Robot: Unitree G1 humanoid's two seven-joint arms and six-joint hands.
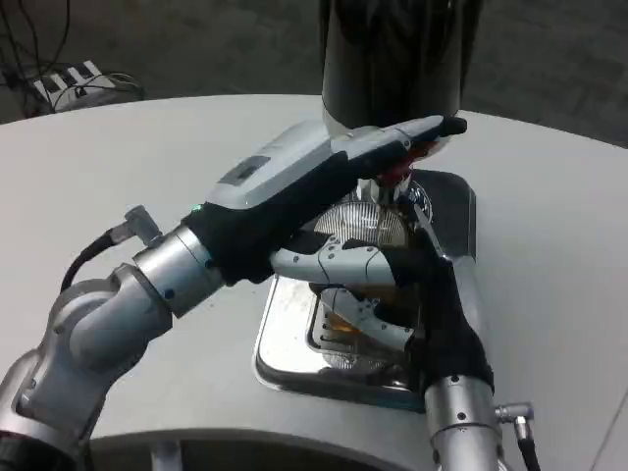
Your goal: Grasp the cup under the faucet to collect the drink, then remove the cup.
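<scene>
Under the faucet [392, 177], right robot hand [368, 294] grips the cup [358, 231]; left robot hand [392, 147] presses the lever, fingers extended.

No readable text, label, brand or number anywhere here; the small grey panel on the back of the left hand [294, 177] is too blurred to read.

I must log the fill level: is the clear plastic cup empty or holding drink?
Holding some: amber liquid shows low in the clear plastic cup, which the right hand grips. Exact level cannot tell.
</scene>
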